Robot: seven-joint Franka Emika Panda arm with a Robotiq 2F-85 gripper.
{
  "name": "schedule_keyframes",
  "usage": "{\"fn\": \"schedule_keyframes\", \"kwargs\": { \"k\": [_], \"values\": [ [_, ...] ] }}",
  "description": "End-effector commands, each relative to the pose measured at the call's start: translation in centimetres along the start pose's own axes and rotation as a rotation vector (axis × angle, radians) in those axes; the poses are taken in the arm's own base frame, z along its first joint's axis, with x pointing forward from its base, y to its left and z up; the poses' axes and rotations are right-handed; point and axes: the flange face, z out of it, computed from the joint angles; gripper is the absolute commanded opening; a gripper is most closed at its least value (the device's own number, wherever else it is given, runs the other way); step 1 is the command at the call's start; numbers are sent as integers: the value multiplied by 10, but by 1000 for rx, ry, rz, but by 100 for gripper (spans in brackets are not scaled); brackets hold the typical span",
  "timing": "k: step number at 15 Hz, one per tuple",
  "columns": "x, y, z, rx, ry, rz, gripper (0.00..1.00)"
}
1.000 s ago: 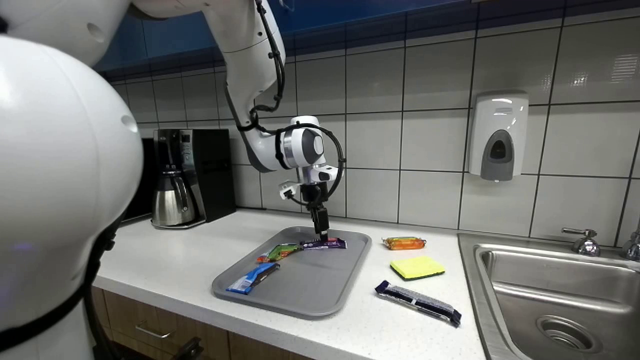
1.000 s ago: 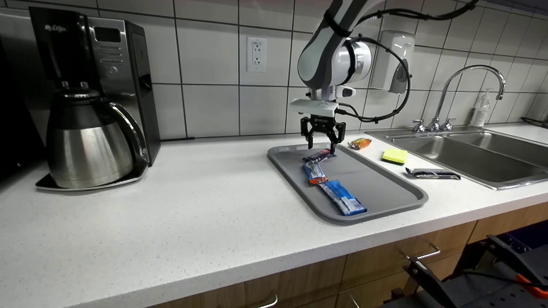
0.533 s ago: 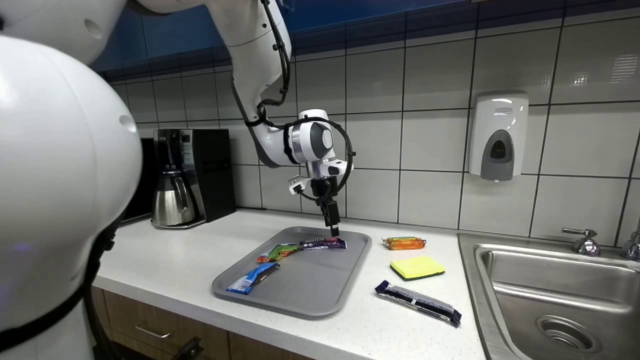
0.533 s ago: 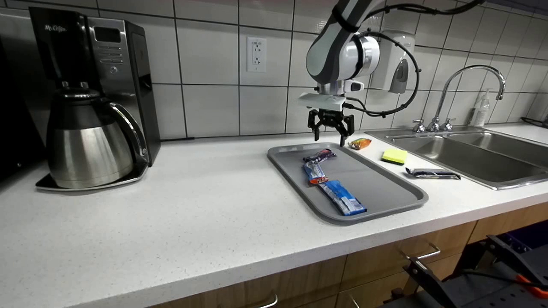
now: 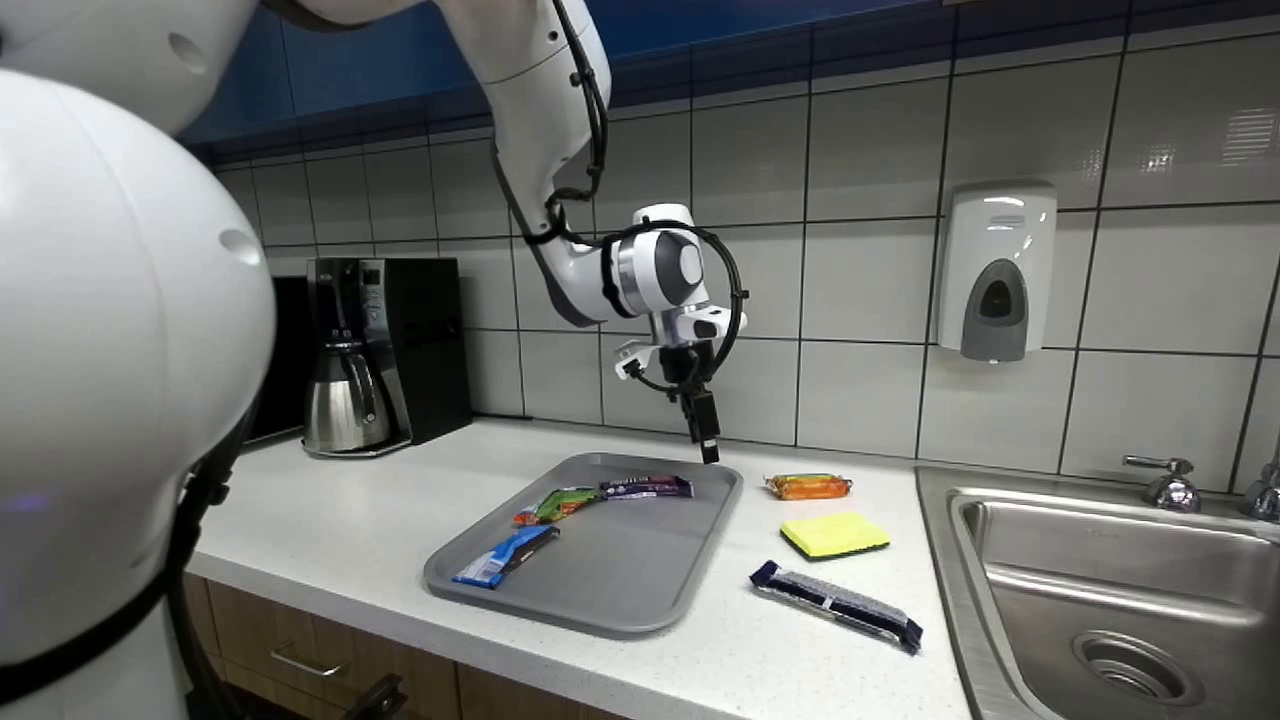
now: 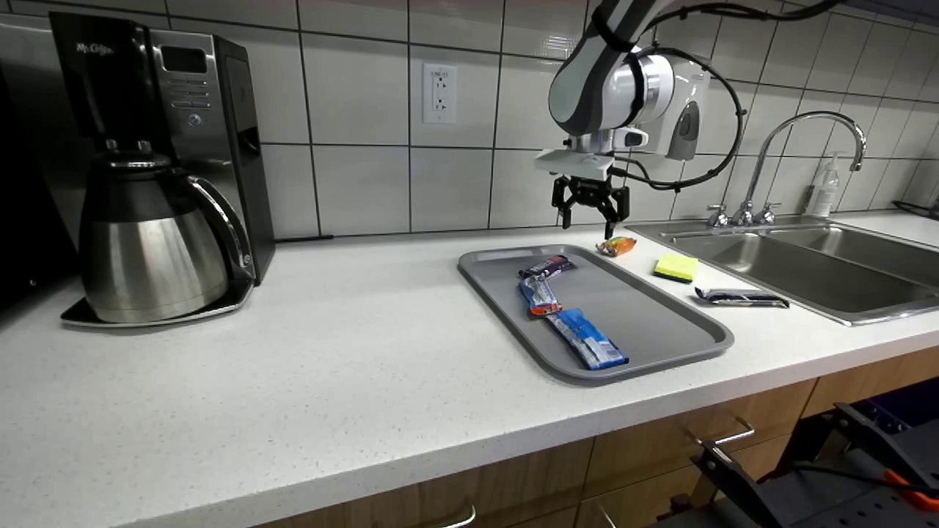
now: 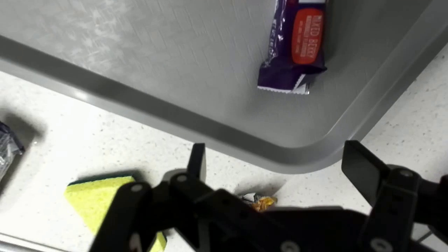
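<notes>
"Purple-wrapped bar [image 7: 294,45]: where does it lie?"

"On the grey tray [image 5: 610,565], perhaps touching the green-and-orange packet [image 5: 556,505]; the gap is too small to judge."

"And the fingers [image 7: 362,171]?"

"Spread wide, hanging above the tray's corner and the surface [image 5: 760,670] beside it."

"What else is near them?"

"An orange packet [image 5: 808,487] on the surface, just off the tray, mostly hidden in the wrist view."

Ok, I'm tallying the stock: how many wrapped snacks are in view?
5: on the gray tray, a purple one, a green one and a blue one; on the counter, an orange one and a dark one. All show in both exterior views.
</notes>
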Motion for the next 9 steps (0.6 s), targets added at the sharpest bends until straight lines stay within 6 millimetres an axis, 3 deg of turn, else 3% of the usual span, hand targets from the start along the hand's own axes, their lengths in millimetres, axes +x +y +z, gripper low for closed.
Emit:
{"fn": "schedule_keyframes", "kwargs": {
  "k": [1, 9],
  "values": [
    [22, 1, 1, -24, 9, 63, 100],
    [63, 8, 22, -58, 36, 163, 100]
  ]
}}
